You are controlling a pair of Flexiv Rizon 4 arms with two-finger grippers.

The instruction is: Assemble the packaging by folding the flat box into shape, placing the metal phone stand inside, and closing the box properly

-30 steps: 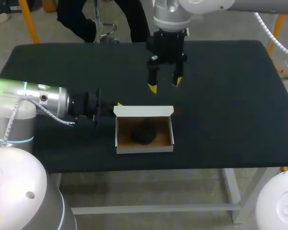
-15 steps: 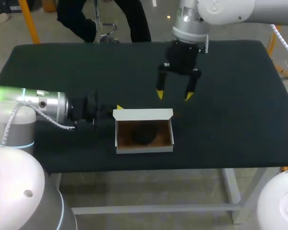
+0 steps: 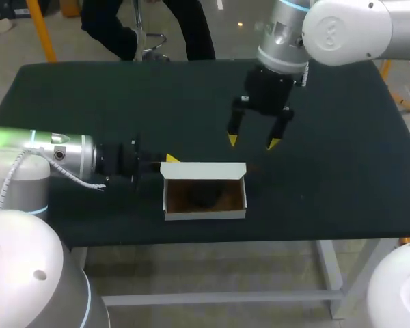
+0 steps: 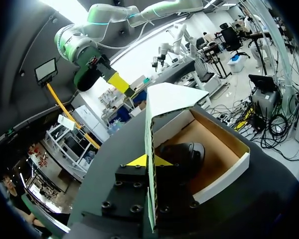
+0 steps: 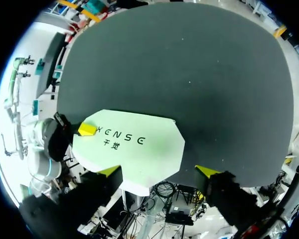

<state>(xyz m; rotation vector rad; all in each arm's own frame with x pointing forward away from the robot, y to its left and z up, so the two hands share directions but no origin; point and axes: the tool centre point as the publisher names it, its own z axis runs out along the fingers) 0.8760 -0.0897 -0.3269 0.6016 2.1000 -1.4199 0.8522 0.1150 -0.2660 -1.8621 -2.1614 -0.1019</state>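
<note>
An open white box (image 3: pixel 205 208) with a brown inside stands near the table's front edge, its lid (image 3: pixel 203 169) raised along the far side. The black phone stand (image 3: pixel 205 197) lies inside it. My left gripper (image 3: pixel 165 161) comes in low from the left and is shut on the box's raised lid; the phone stand (image 4: pixel 182 154) shows just past its fingers. My right gripper (image 3: pixel 253 141) hangs open above the table, just behind the lid and right of its middle. From that wrist, the lid (image 5: pixel 134 144) lies beneath the open gripper (image 5: pixel 157 172).
The black table (image 3: pixel 342 137) stretches wide on all sides of the box. Its front edge runs close to the box's near wall.
My right arm has moved to the right and come closer to the box's lid, still open. The lid now leans further over the box. The left gripper has kept its hold.
</note>
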